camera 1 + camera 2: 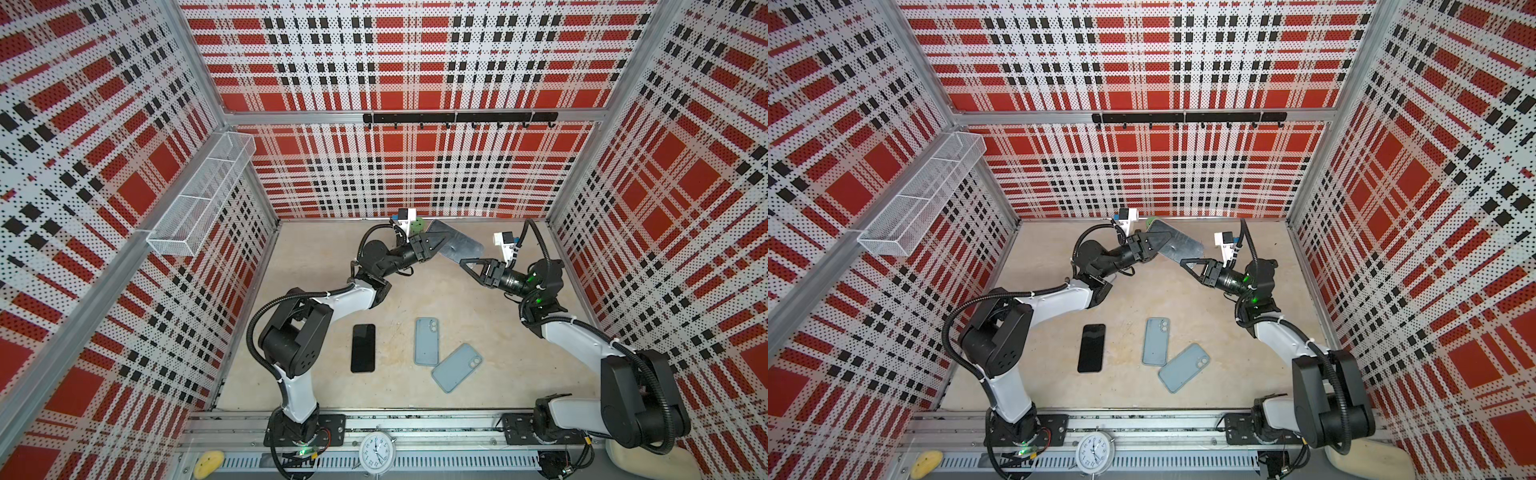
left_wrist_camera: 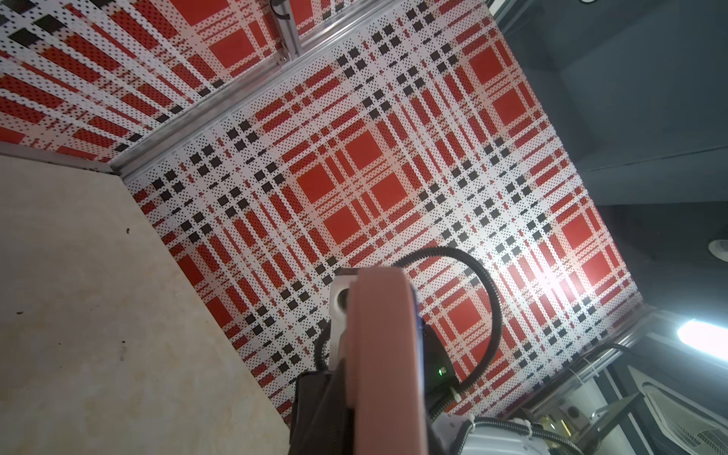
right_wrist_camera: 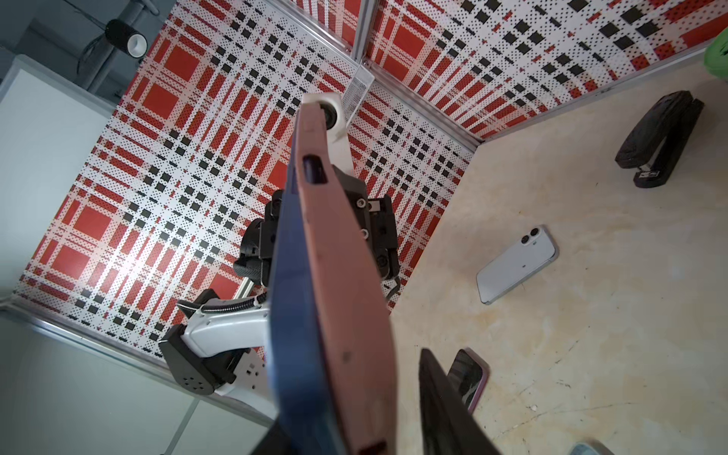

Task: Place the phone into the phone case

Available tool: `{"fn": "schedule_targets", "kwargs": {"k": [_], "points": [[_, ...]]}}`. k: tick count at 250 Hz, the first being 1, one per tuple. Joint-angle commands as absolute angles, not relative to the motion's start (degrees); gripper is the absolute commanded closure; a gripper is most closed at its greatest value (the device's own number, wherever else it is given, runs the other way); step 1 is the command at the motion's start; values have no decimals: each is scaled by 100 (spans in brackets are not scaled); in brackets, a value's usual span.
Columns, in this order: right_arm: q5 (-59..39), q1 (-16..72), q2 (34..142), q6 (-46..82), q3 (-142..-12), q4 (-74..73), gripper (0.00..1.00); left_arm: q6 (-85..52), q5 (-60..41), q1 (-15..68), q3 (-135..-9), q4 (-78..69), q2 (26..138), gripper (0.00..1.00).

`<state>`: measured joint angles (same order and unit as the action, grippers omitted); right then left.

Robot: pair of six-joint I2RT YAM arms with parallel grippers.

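1. The pink phone case [image 3: 346,315], with the blue phone [image 3: 291,315] lying against its open side, is held in the air over the back of the bench [image 1: 324,257], between the two arms.
2. The left gripper [image 1: 440,239] has one end. In the left wrist view its fingers [image 2: 315,409] look closed against the case, so it carries the load.
3. The right gripper [image 1: 464,262] sits at the opposite corner with its fingers parted. The one visible finger [image 3: 445,405] stands clear of the case rim and grips nothing.
4. In the right wrist view the phone's long edge shows beside the case rim. I judge that it is probably not fully seated along that side.
5. To do this well, keep the left hold firm and steady, and avoid twisting the case.
6. Bring the right fingers back across phone and case together. Squeeze near a corner first, then work along the proud edge.
7. The main risk is a slip. Stay over the bench, clear of the black phone [image 1: 363,348] lying nearer the front.
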<state>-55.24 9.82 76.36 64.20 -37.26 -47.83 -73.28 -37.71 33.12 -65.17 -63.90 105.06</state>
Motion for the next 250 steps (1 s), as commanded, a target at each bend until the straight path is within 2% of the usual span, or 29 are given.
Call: {"fn": "schedule_targets", "kwargs": {"k": [1,124,154,183,205,250], "points": [[-5747,854,7607,6589,-3891,-5048,60,-7488,-4027,3239,-6645,-6945,10406,82],[-5858,843,7643,6811,-3936,-5234,82,-7661,-4123,3101,-6754,-7118,10582,82],[-5794,843,7706,6767,-3941,-5207,91,-7687,-4124,3130,-6788,-7119,10608,71],[-5699,848,7747,6592,-3944,-5013,95,-7662,-4105,3172,-6821,-7075,10600,62],[-5496,869,7680,6290,-3939,-4612,100,-7640,-4052,3221,-6846,-7021,10597,60],[-4732,1167,7439,5572,-3934,-3758,100,-7639,-3840,3411,-6887,-7022,10650,59]]}}
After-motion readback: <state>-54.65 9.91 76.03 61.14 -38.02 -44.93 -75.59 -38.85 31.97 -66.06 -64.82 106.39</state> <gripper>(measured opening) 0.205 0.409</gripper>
